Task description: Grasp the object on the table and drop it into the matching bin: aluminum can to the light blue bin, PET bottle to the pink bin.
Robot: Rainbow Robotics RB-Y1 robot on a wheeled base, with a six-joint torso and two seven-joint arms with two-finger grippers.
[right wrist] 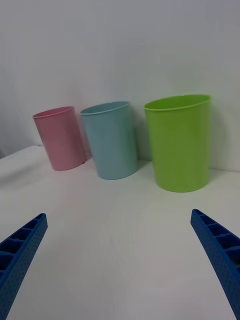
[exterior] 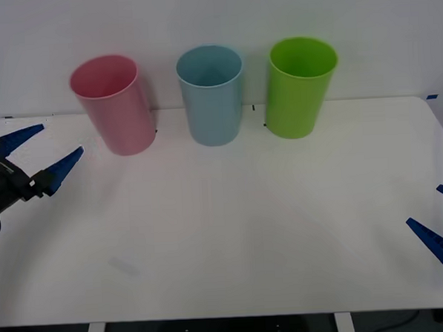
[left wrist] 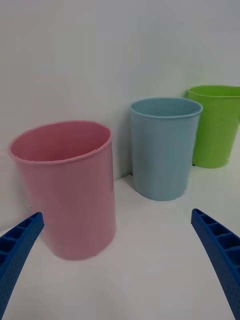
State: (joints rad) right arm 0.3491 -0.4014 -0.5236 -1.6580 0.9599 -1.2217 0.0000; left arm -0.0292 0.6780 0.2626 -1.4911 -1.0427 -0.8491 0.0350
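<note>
No readable text, label, brand, number or sign is seen. The pink bin (exterior: 114,105), the light blue bin (exterior: 212,96), the green bin (exterior: 301,87) and the table (exterior: 232,232) are plain and unmarked.

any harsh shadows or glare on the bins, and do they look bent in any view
Front view: soft even light, faint shadows beside the pink bin, light blue bin and green bin, which splay outward, tops leaning apart. Right wrist view: no glare on the table. Left wrist view: the pink bin looms large.
</note>
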